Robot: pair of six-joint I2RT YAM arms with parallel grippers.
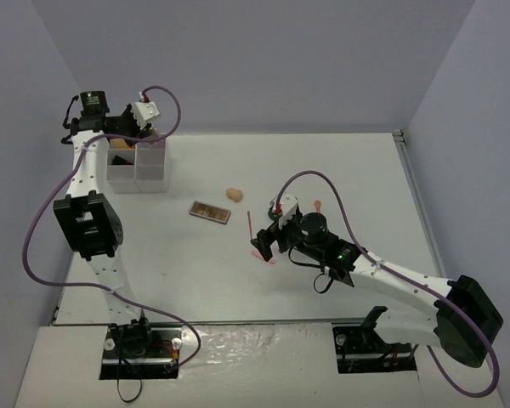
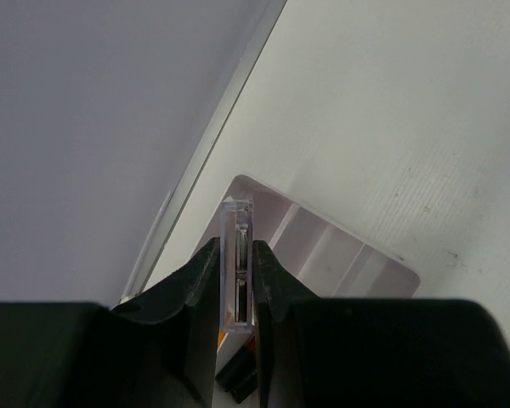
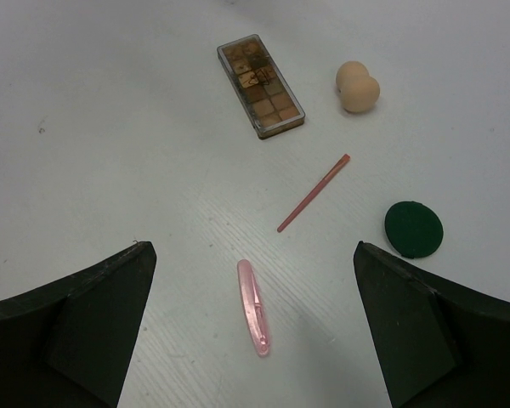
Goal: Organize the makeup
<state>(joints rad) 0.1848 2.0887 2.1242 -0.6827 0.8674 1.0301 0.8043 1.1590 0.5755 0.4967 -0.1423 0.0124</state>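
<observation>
From above, a white box (image 1: 137,166) stands far left on the counter (image 1: 348,170), while a palette (image 1: 211,211) and a sponge (image 1: 235,195) lie mid-counter. In the left wrist view, the left fingers (image 2: 195,285) pinch a clear case (image 2: 238,263) edge-on above the box (image 2: 323,246). In the right wrist view, the right fingers (image 3: 85,314) spread wide over a pink stick (image 3: 253,306). A pencil (image 3: 313,194), a compact (image 3: 413,229), the palette (image 3: 261,85) and the sponge (image 3: 357,87) lie beyond.

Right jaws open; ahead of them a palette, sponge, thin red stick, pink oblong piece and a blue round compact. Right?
No: the round compact is dark green, not blue, as the right wrist view shows. The rest stands.
</observation>
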